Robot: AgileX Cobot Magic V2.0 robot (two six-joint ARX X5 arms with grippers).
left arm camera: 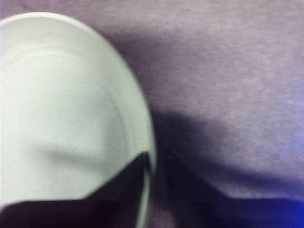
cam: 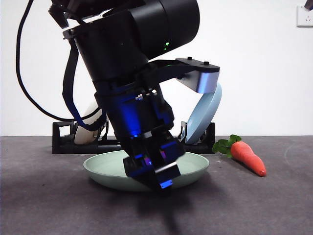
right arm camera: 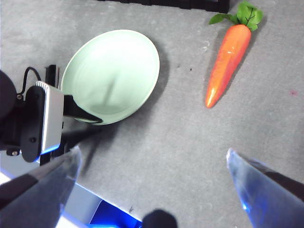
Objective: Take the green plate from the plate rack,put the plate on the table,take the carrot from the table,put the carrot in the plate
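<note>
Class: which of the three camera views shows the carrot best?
The right wrist view: the whole carrot lies unobstructed on the table, leaves and tip visible. The front view shows it low and foreshortened at the side. The left wrist view shows no carrot.

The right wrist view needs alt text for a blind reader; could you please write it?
A green plate lies flat on the grey table, the left end effector at its rim. An orange carrot lies apart from it.

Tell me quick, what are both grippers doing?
Left gripper: opening at the pale green round plate's rim.
Right gripper: open, holding nothing.
</note>
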